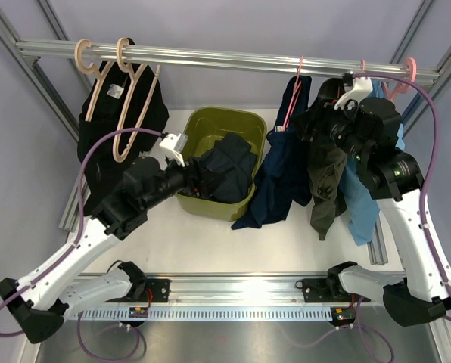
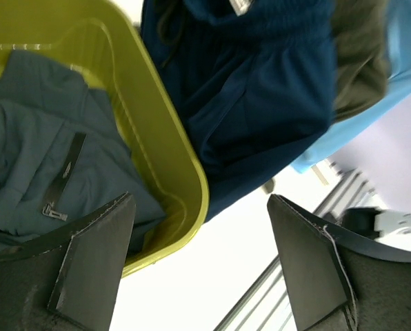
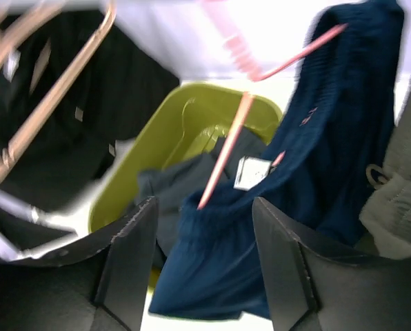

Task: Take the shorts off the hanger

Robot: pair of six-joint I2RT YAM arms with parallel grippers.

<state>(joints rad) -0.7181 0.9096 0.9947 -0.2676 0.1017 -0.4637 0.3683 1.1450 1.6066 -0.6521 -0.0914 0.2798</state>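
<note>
The navy shorts (image 1: 280,178) hang from a pink hanger (image 1: 292,94) on the rail, right of centre, partly slid off it; they also show in the right wrist view (image 3: 316,172) and the left wrist view (image 2: 261,89). The teal-slate shorts (image 1: 229,170) lie crumpled in the green bin (image 1: 210,121). My left gripper (image 1: 197,178) is open and empty over the bin's near side (image 2: 200,198). My right gripper (image 1: 310,121) is open and empty (image 3: 204,203), close to the navy shorts' waistband below the pink hanger (image 3: 226,152).
An olive-green pair (image 1: 325,178) and a light-blue pair (image 1: 360,200) hang right of the navy shorts. Two beige hangers (image 1: 127,98) with a black garment (image 1: 97,140) hang at the left. An aluminium frame post (image 1: 36,72) stands at the left.
</note>
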